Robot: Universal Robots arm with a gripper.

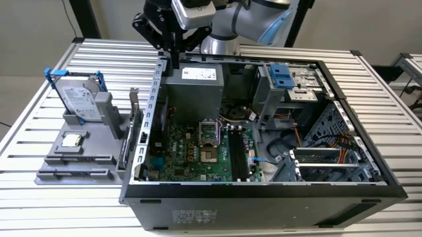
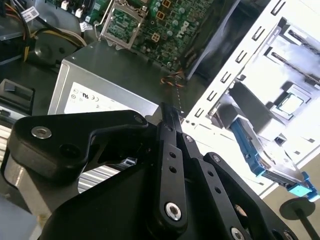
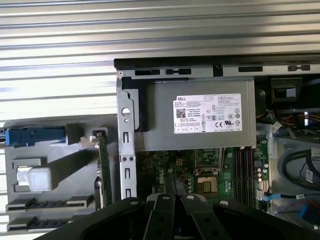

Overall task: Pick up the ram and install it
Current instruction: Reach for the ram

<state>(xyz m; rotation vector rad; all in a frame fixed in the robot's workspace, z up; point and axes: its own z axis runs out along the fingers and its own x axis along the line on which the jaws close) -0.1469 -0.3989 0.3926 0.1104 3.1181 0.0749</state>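
Exterior view first: we've got the gripper hanging over the far edge of the open computer case, right above the grey power supply. Its fingers look pinched together with nothing between them. The ram is standing on edge in the grey fixture on the exterior view's left, in the long low holders at its front and well apart from the gripper. The same fixture carries the hard drive in its blue frame and the little processor chip. The black memory slots sit on the green motherboard inside the case.

In the second wrist view, the gripper tapers down to a closed tip over the power supply, and as far as we can see it's empty.

In the first wrist view, the gripper hides part of the motherboard. The ram shows in the fixture's long low holders.
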